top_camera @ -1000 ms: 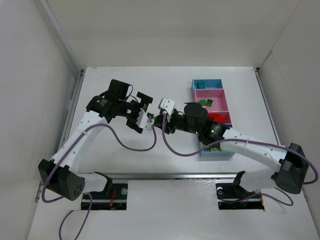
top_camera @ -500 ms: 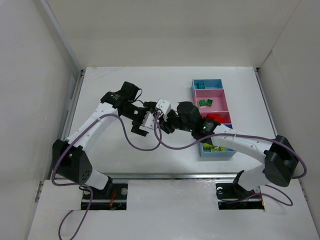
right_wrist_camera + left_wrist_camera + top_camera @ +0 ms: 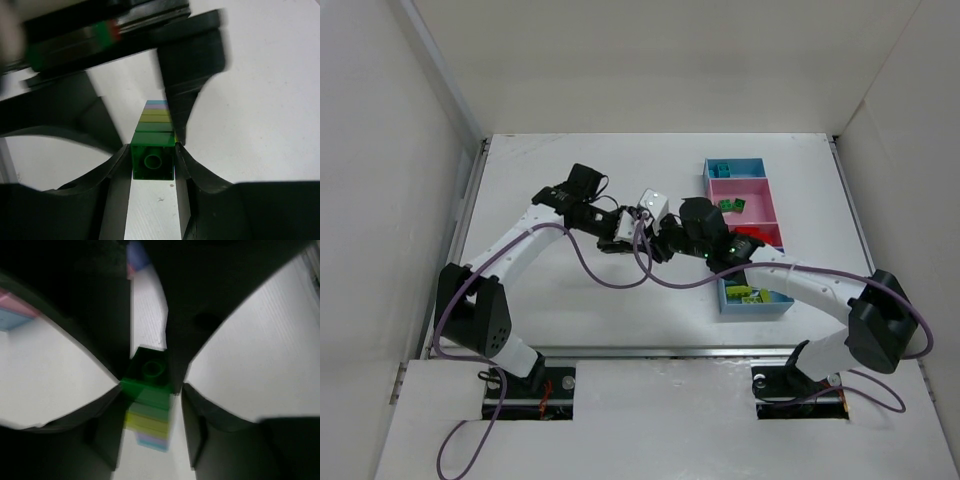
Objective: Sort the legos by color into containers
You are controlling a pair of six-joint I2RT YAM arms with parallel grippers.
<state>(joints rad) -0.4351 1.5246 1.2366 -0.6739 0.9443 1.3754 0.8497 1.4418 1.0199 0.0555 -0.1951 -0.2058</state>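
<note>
I see the flat white table first. On it, the white left robot arm and the white right robot arm meet head to head near the middle. Off to the right lies the long strip of small open plastic bins, light blue and pink, with loose tiny bricks in green, red and yellow-green inside. My job right now is the short stack of tiny plastic bricks, green at one end, then yellow-green, then pale purple and blue. It sits between the two arms, well apart from the bins. The right jaws are squeezed onto the green end brick. The left jaws sit on both sides of the stack, but that picture is smeared, so I cannot tell if they pinch it. I think a crooked pull could make bricks pop off and scatter, and a weak pinch could let the stack slip. From above, the arms hide the stack, and the right arm covers part of the bins.
</note>
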